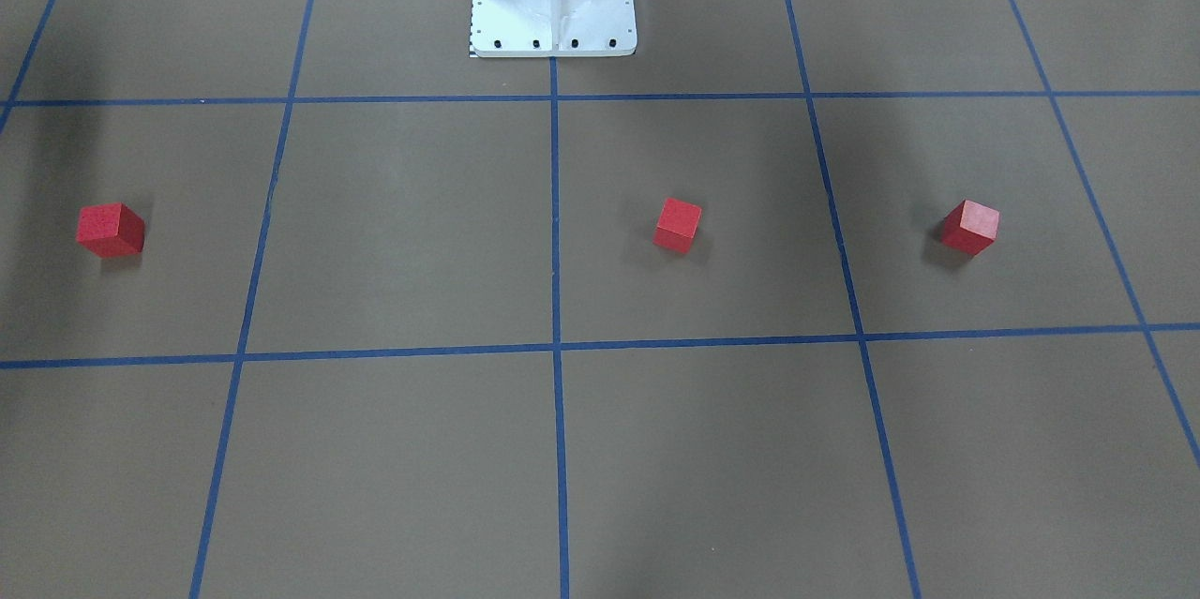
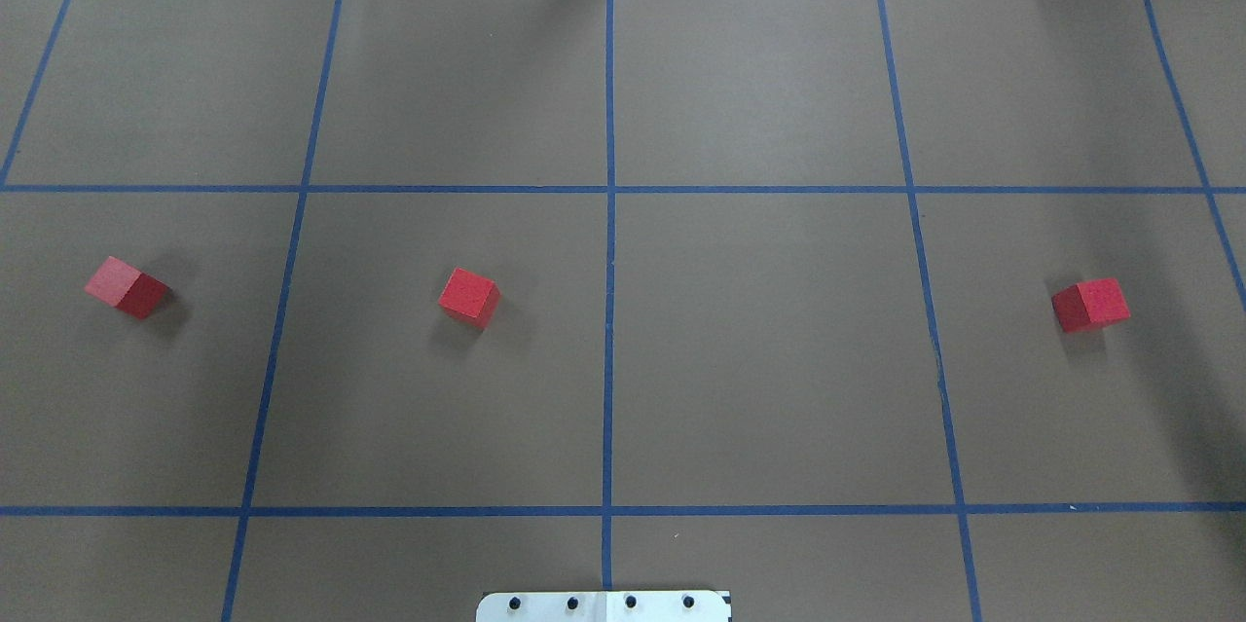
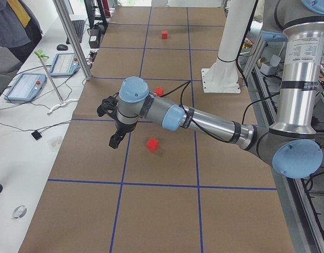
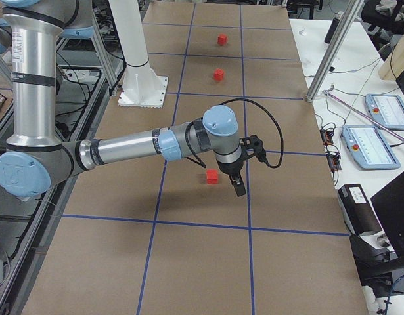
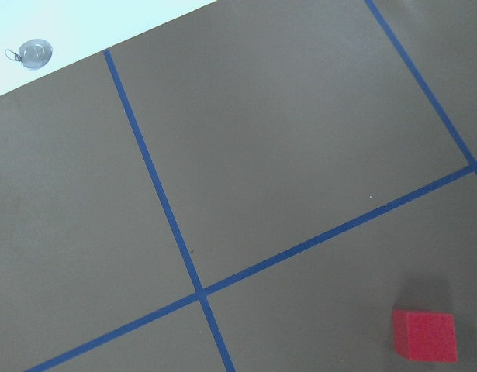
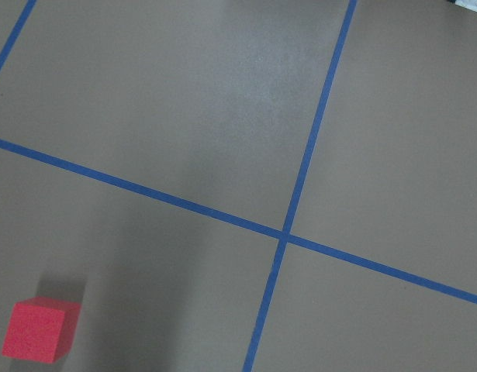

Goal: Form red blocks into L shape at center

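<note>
Red cubes: three small matte red cubes in a rough row on the brown papered surface (image 2: 779, 379), all well apart. There's the left cube (image 2: 127, 286) far out, the middle cube (image 2: 468, 297) near the centre, and the right cube (image 2: 1090, 303) far out.
Centre: the stretch around the vertical blue tape line (image 2: 608, 349). No cube is on it, so no L yet.
Left claw (image 3: 114, 142): hangs near the left cube, carrying nothing. It's spread wide open.
Right claw (image 4: 239, 189): same deal beside the right cube, and it's wide open too.
Step in hand: looks like the first pick-up, probably an outer cube.
Doing it well: the cubes sit twisted against the grid, so turn the wrist to meet flat faces, not corners. Come straight down, grip low, then set each one flush against its neighbour.
</note>
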{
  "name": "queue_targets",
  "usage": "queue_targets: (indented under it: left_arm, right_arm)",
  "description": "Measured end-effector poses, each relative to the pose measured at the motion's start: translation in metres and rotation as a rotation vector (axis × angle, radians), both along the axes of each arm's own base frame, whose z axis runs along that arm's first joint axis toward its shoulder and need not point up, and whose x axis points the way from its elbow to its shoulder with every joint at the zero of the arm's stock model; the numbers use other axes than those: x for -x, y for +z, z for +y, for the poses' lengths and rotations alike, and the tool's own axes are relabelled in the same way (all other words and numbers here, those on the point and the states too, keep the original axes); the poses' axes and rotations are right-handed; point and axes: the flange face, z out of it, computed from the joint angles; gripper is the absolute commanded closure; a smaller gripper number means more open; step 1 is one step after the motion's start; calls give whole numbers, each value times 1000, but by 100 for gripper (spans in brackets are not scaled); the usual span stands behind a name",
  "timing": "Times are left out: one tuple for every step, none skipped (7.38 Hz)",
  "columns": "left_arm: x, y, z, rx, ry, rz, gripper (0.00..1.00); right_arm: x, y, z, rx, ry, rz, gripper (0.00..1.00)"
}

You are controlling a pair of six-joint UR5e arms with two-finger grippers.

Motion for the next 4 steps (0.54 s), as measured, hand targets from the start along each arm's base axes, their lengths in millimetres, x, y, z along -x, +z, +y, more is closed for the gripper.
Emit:
queue_targets:
  left_arm:
    - [-11,-4,-4,-11,-9,17,0]
    - [-27,-9,-8,-19,-7,34,0]
    - [-43,-15,-11,-18,-2,50,0]
    - [-51,-19,-12,-18,4,57,0]
  right_arm:
    - [10,-9,-1,-8,2,-54,0]
    - [26,-18,-3,-4,10,-93,0]
    - [50,-26,-4,25,25,-131,0]
    - [78,-33,-6,60,45,-156,0]
